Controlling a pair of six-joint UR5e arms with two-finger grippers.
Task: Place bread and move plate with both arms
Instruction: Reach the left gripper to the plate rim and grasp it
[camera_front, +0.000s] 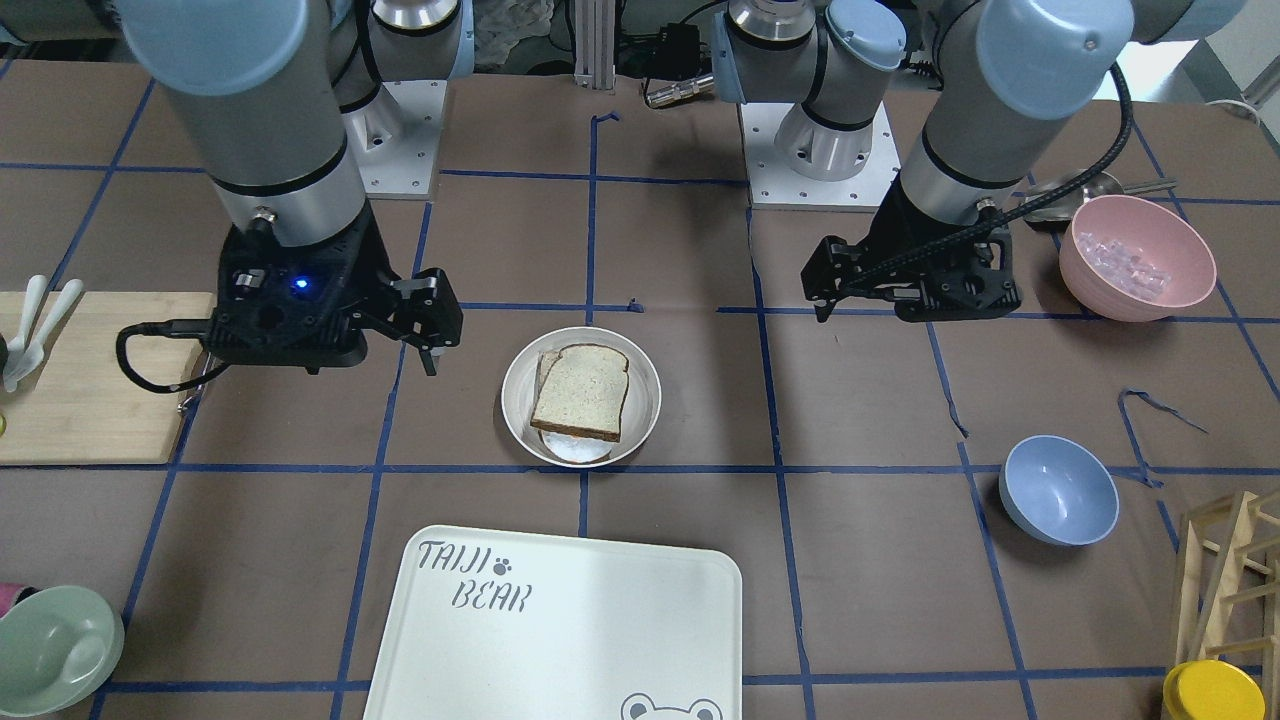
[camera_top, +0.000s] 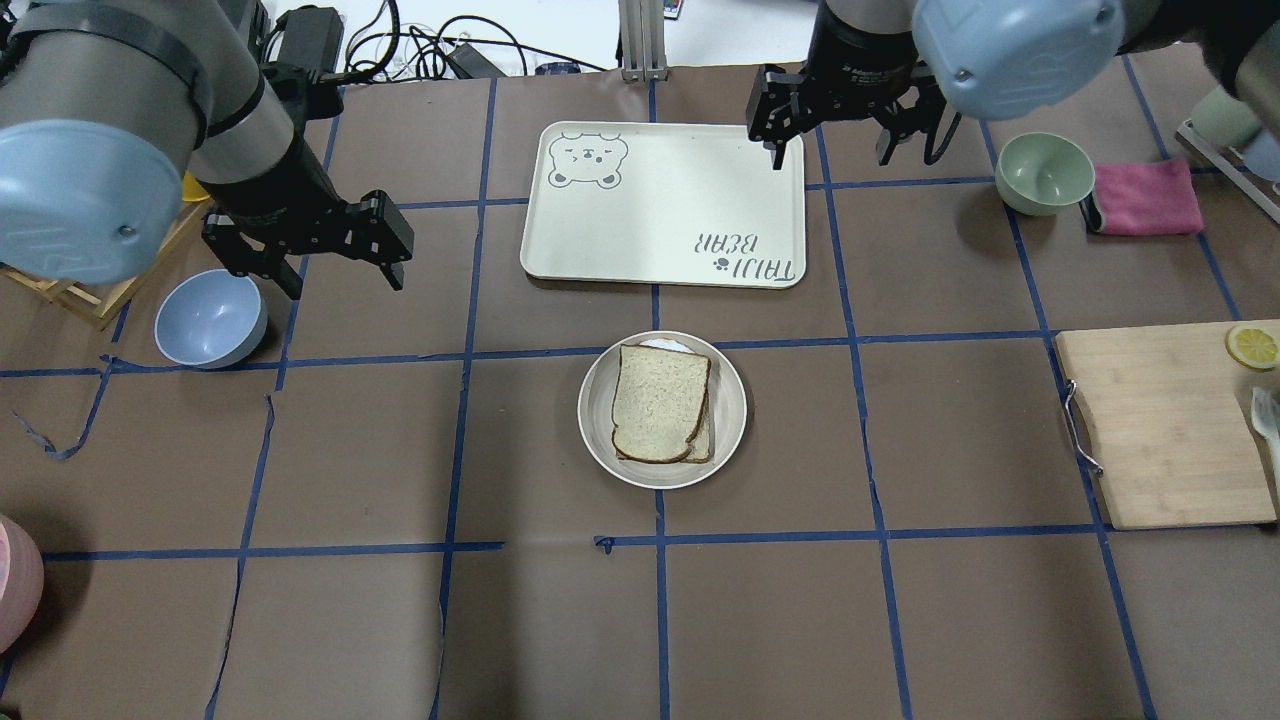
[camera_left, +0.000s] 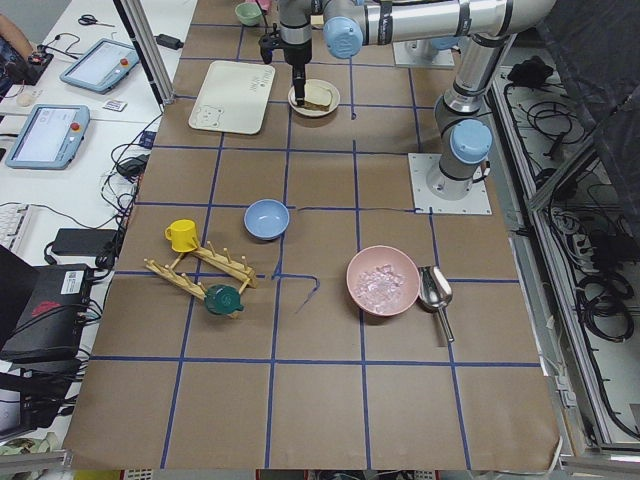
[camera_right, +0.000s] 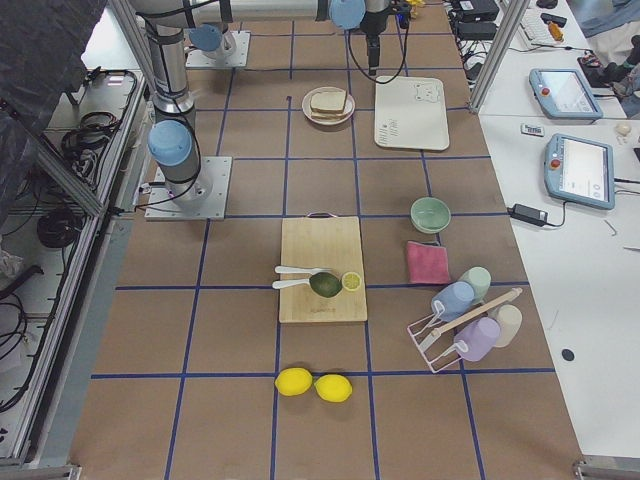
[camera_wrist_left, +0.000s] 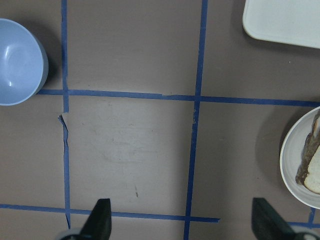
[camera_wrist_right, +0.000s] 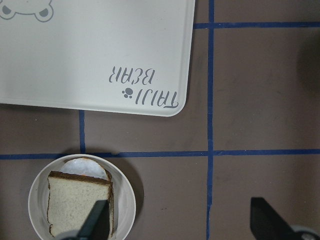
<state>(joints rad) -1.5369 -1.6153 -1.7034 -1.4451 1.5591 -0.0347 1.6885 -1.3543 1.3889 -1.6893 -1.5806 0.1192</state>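
– Scanning big to small: logged tray (camera_top: 660, 230) near plate (camera_top: 592, 400). Fingers?
– Found them spread wide on left gripper (camera_top: 345, 287) and right gripper (camera_top: 832, 158); gripped nothing, hung above table (camera_top: 900, 620).
– Plate?
– Spotted mid-table, between grippers. Saw bread (camera_top: 655, 400) on it, stacked over paler slice (camera_top: 706, 440).

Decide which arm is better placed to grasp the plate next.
Right, probably. The right fingers hang open off to the plate's side; the left fingers hang farther off, the plate only at their wrist view's edge.
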